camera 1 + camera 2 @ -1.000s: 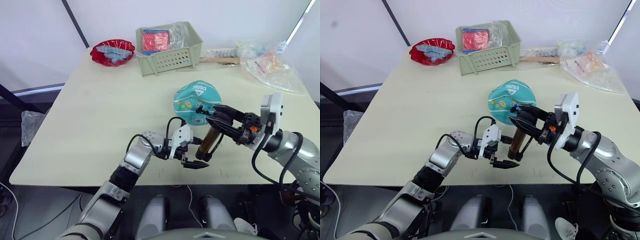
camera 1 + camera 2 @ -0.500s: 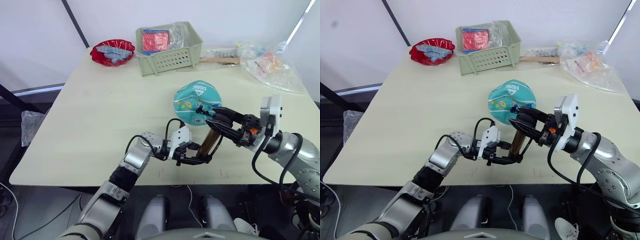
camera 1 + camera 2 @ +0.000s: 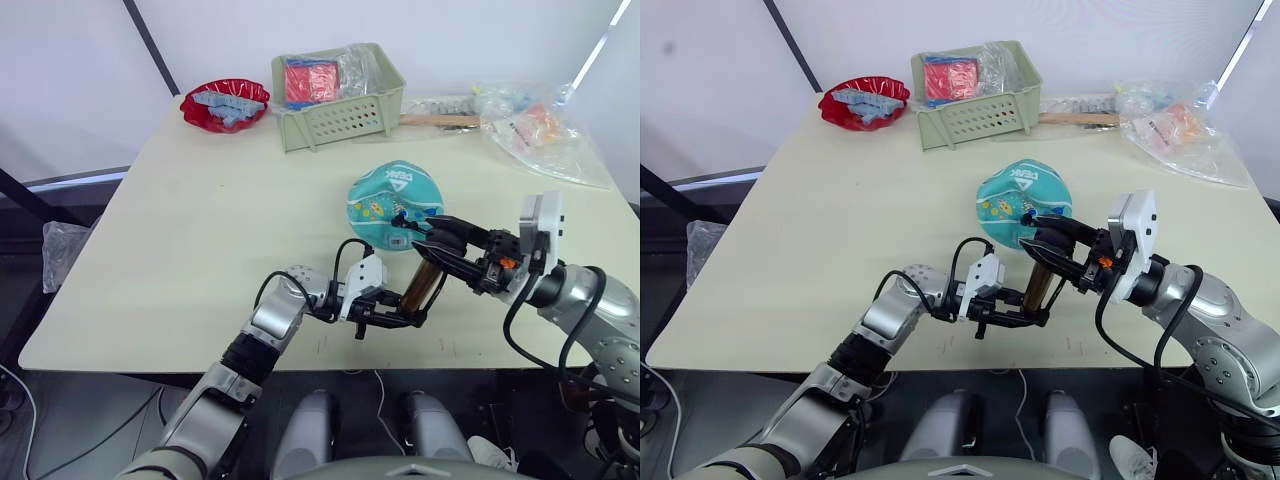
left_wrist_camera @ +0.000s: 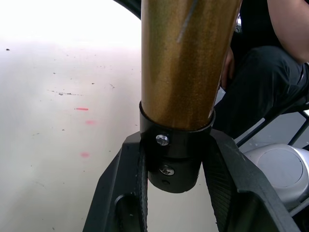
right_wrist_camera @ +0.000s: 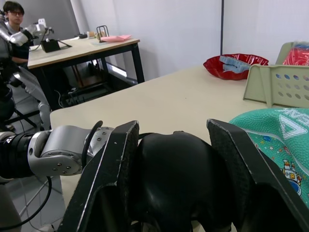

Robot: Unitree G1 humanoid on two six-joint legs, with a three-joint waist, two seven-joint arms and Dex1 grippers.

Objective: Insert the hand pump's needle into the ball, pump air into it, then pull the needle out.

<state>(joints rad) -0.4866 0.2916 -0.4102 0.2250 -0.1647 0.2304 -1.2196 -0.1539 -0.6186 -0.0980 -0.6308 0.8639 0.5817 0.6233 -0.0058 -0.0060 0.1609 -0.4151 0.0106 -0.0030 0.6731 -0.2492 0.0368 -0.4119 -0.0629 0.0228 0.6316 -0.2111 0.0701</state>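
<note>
We can read one marking: the ball (image 3: 396,206) carries a white triangle logo with the letters "PEAK" beside it, seen upside down from the head camera. In the right wrist view the triangle shows on the teal surface, with the lettering cut off. The small cartoon marks on the ball hold no text we can make out. We find nothing else legible.

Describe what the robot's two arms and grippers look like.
Both arms are silver-grey metal with rounded joints and looping black cables. Each wrist carries a white boxy module. The left gripper and right gripper each have two black fingers, their inner pads ribbed; the right one shows a small orange mark.
</note>
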